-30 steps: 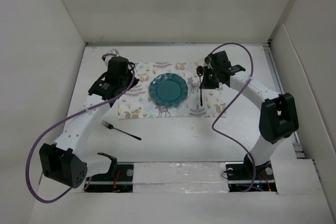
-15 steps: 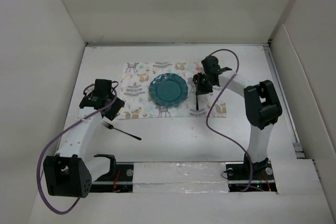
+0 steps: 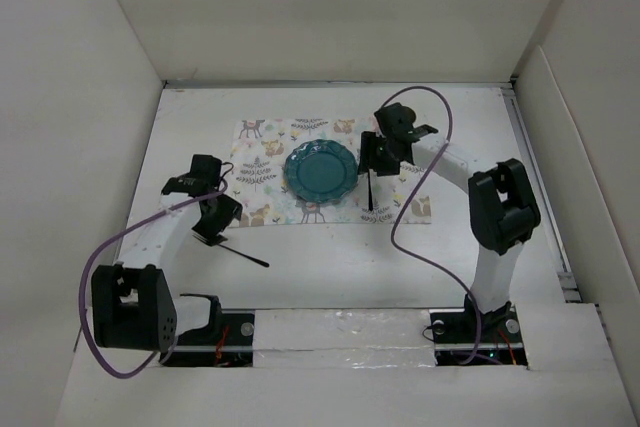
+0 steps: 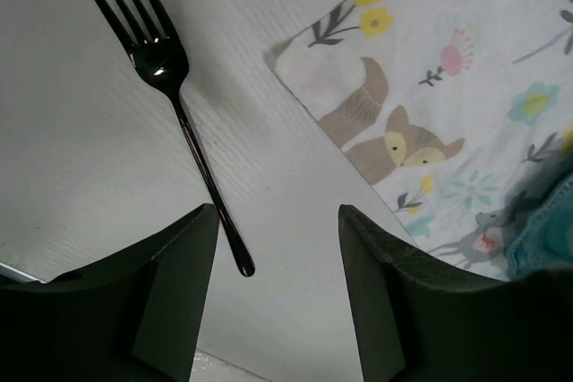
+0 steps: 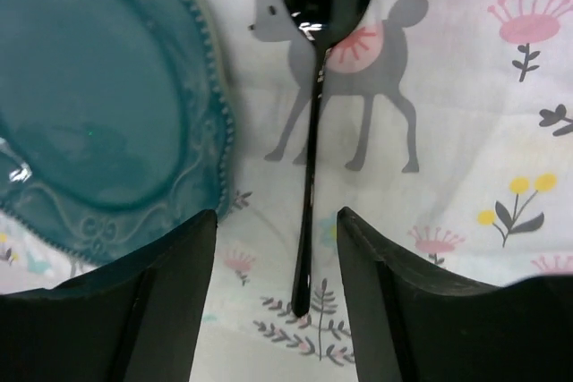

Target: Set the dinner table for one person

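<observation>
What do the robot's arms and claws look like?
The left arm and right arm match: white links with chunky black joint housings, and a loose purple cable looping along each. The left claw and right claw are black, each with two broad, flat, dark fingers.

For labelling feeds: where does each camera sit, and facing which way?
Top external: above, behind the bases, looking down on the dinner table; both arms show.
Left wrist: on left gripper, facing down at the fork; own fingers show.
Right wrist: on right gripper, facing down at the spoon; own fingers show.
Wrist views share placemat and teal plate.
</observation>
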Controlling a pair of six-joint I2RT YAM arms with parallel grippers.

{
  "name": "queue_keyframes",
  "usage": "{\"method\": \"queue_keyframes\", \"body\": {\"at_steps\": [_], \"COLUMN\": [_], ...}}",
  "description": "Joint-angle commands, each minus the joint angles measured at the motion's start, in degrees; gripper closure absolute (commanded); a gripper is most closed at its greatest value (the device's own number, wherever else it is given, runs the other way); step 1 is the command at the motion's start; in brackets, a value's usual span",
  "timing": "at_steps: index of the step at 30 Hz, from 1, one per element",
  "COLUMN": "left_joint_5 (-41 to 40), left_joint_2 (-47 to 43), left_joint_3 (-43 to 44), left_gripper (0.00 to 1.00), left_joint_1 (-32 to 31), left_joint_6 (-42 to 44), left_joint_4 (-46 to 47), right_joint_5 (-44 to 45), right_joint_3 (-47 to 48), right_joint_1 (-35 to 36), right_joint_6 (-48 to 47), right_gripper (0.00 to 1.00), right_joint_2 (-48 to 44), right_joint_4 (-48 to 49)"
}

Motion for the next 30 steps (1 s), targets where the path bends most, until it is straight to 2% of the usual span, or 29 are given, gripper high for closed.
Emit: {"method": "queue_keyframes", "body": {"at_steps": [1, 6, 13, 22, 27, 28, 29, 30], "left_joint_5": [-2.32, -2.32, -3.1, -4.34, -4.87, -4.78, -4.78, -4.6], "left_joint_2": [2.42, 4.79, 1.89, 8.75, 7.52, 7.43, 7.0, 6.47], "left_joint_3": [-2.26, -4.9, -6.57, -8.24, -12.01, -12.89, -12.99, -13.16], "left_gripper": [0.47, 0.52, 0.54, 0.58, 0.76, 0.9, 0.97, 1.0], "left_joint_1": [-0.04, -0.04, -0.04, -0.04, -0.04, -0.04, -0.04, -0.04], "left_joint_6": [-3.77, -6.75, -9.65, -10.01, -11.16, -11.07, -11.24, -10.98], "left_joint_4": [-1.87, -2.74, -2.22, 2.35, 7.88, 8.5, 8.85, 8.94], "right_joint_5": [1.97, 1.88, 1.7, -1.99, -5.14, -5.5, -5.77, -5.86], "right_joint_3": [1.98, 0.48, -1.19, -0.75, -0.14, -0.05, 0.13, 0.22], "right_joint_1": [1.46, 2.61, 2.61, -0.81, -3.54, -3.55, -4.07, -4.07], "right_joint_6": [-0.27, -0.53, -0.71, 0.17, 0.7, 0.78, 0.79, 0.79], "right_gripper": [0.37, 0.35, 0.36, 0.37, 0.38, 0.38, 0.38, 0.38], "right_joint_2": [-7.71, -14.31, -19.5, -26.97, -28.56, -28.74, -29.0, -29.09], "right_joint_4": [-1.12, -1.47, -1.83, -1.3, -1.38, -1.47, -1.56, -1.82]}}
